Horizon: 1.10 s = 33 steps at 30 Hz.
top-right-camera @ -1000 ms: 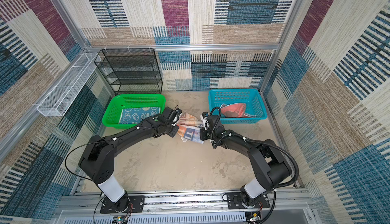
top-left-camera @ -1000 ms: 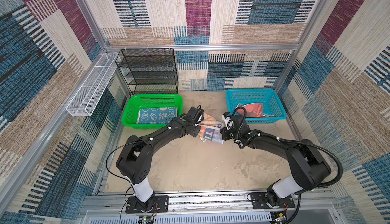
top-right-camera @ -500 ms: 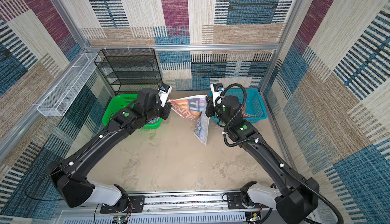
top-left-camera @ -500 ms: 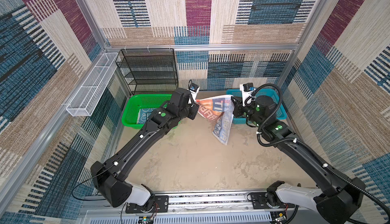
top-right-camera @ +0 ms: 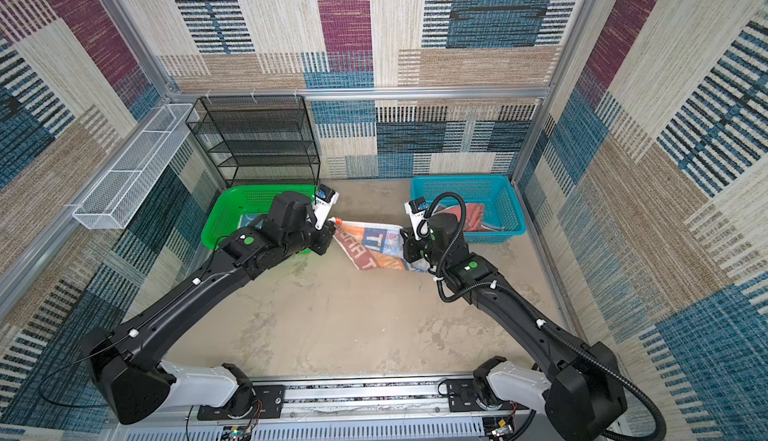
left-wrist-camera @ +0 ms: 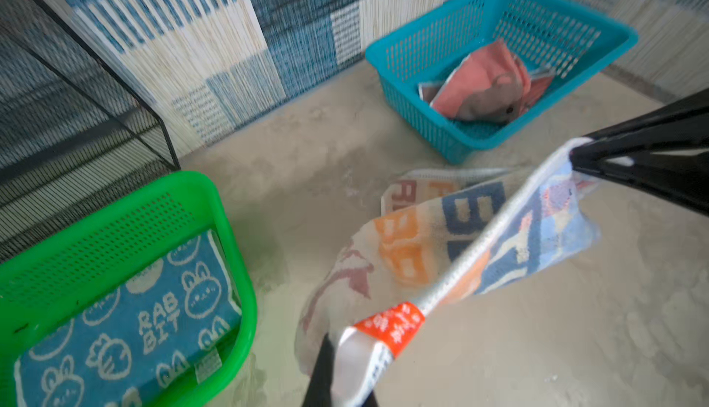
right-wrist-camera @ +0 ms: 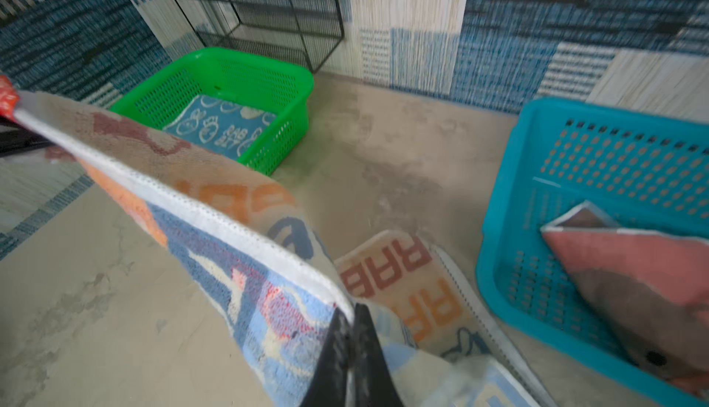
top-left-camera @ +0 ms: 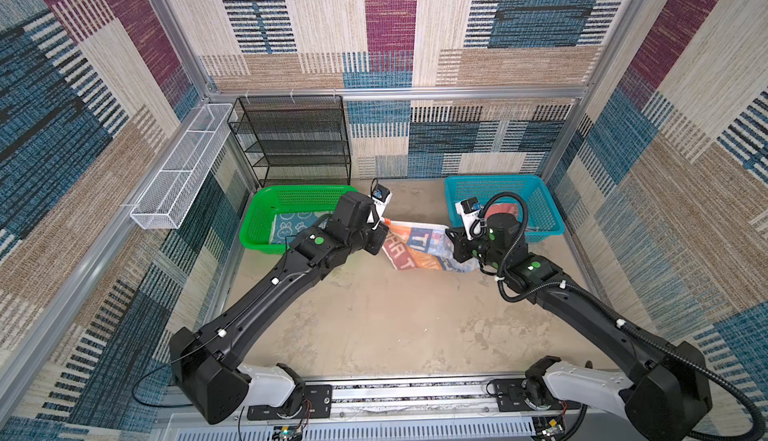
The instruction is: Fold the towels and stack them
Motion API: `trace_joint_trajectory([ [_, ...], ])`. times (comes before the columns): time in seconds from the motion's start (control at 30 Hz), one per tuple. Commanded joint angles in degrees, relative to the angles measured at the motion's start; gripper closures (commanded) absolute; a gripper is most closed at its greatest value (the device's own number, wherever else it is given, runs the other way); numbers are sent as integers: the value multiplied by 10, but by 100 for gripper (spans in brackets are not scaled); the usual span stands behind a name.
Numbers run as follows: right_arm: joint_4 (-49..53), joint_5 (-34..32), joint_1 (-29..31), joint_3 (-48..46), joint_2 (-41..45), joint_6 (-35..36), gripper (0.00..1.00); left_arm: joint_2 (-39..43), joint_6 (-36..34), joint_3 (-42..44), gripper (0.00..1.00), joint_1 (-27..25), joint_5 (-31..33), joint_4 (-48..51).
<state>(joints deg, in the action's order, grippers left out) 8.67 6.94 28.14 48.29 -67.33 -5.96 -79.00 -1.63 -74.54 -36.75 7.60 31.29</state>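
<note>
2 arms reach in from either side, elbows raised, holding the lettered towel point(top-left-camera: 419, 247) stretched between them above the counter point(top-left-camera: 374, 326). The left fingers point(left-wrist-camera: 324, 370) and right fingers point(right-wrist-camera: 337, 351) each pinch shut on a hem corner, and the lower part trails on the counter. This looks like spreading before the fold. Next, it should be lowered flat with the hem kept taut.

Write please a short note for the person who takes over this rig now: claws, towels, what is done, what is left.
Left claw: shut on one top corner of the lettered towel.
Right claw: shut on the other top corner.
The towel hangs between them, its lower part on the table.
Done: blue rabbit towel lies flat in the green basket.
Left: fold and stack the lettered towel; the coral towel lies crumpled in the blue basket.
</note>
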Motion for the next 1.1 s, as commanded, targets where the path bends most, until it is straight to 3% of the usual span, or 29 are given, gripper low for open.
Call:
trace_joint_trajectory([
  [0.0,-50,33,0,-39,-11,-42,100,-15,34,45,100,1,0,-50],
  [0.27,-101,38,0,-97,-86,-85,100,-94,80,99,100,1,18,-101],
  [0.5,-96,39,0,-84,-135,-77,83,-137,86,86,100,1,18,-102],
  [0.93,-81,60,0,-49,-175,-54,65,-176,87,68,100,1,12,-98],
  [1.07,-67,68,0,-44,-164,-53,64,-176,85,69,100,1,14,-95],
])
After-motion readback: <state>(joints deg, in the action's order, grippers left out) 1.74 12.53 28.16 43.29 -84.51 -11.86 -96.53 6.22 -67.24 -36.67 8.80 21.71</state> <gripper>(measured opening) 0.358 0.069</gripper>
